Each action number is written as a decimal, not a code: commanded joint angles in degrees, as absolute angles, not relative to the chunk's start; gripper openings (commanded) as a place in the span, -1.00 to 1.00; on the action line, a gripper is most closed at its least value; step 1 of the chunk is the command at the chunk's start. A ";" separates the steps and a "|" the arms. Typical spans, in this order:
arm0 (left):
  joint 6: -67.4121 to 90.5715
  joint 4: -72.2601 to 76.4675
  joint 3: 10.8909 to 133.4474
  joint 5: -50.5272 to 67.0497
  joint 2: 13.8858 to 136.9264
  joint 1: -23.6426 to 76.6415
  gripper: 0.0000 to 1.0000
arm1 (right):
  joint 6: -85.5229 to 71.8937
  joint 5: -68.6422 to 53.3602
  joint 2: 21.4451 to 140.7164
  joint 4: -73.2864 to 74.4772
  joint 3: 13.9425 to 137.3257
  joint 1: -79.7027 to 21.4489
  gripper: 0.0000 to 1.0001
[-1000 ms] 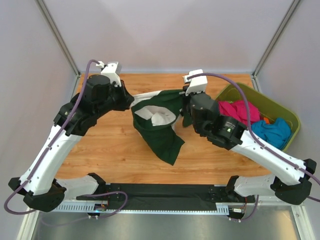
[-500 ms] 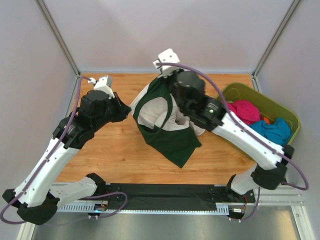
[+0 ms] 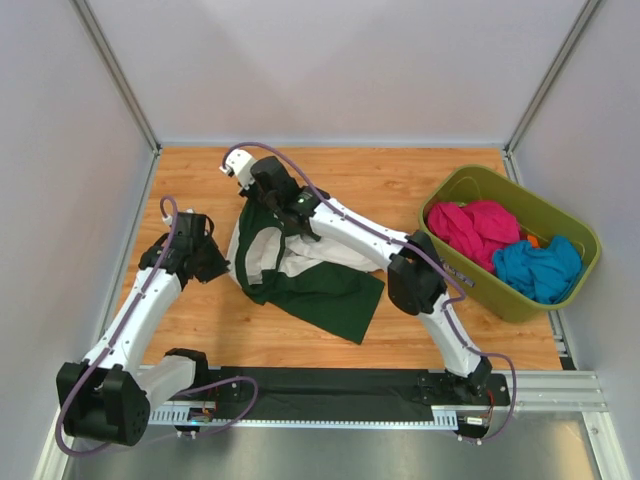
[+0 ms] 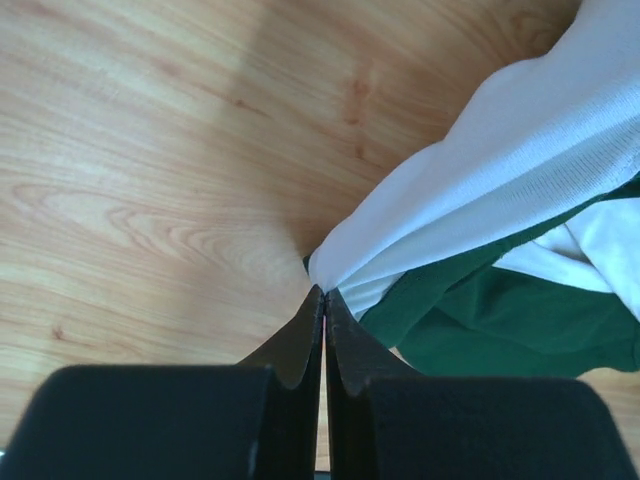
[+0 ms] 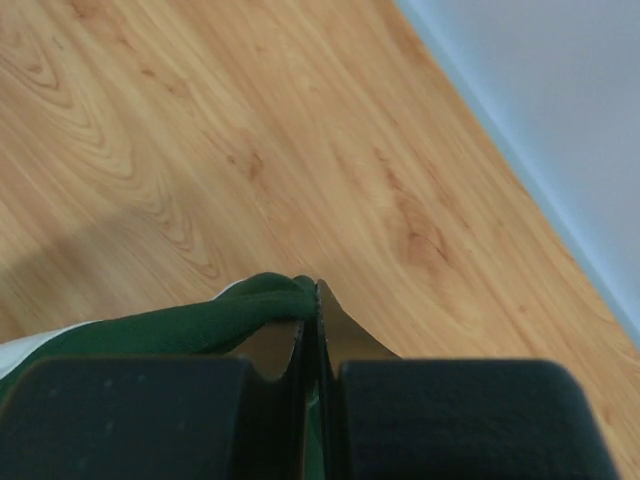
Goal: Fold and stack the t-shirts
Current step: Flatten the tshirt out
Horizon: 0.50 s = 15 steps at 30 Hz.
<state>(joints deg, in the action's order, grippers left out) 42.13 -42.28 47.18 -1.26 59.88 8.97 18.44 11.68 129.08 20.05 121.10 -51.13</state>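
Observation:
A dark green t-shirt (image 3: 320, 285) with a white inner side lies crumpled on the wooden table (image 3: 420, 180), left of centre. My left gripper (image 3: 222, 268) is shut on its left edge, low over the table; in the left wrist view (image 4: 323, 292) the tips pinch white and green cloth (image 4: 480, 240). My right gripper (image 3: 262, 200) is shut on the shirt's far left corner; in the right wrist view (image 5: 312, 290) a green fold (image 5: 200, 315) sits between the tips. More shirts, pink (image 3: 475, 225) and blue (image 3: 540, 268), lie in the bin.
An olive-green bin (image 3: 500, 290) stands at the table's right edge. Grey walls enclose the table at the back and sides. The right arm reaches diagonally across the table over the shirt. A black rail (image 3: 330, 385) runs along the near edge.
Both grippers have swung left and down with the shirt. The shirt, held up spread a second ago, now rests on the table left of centre.

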 commanded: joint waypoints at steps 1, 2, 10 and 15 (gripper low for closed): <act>40.61 -41.13 46.67 0.36 60.64 6.77 -0.92 | 17.49 8.27 132.69 17.14 129.72 -51.15 -0.99; 40.00 -41.22 47.02 0.09 60.82 6.59 -0.55 | 17.06 7.57 133.32 16.27 130.07 -51.15 -1.00; 38.06 -44.74 50.62 -3.61 60.30 6.42 0.90 | 5.20 -3.42 134.57 19.59 131.66 -51.15 0.04; 37.35 -41.23 49.84 3.68 56.35 6.50 0.99 | 2.90 -0.36 127.55 29.25 130.70 -49.84 1.00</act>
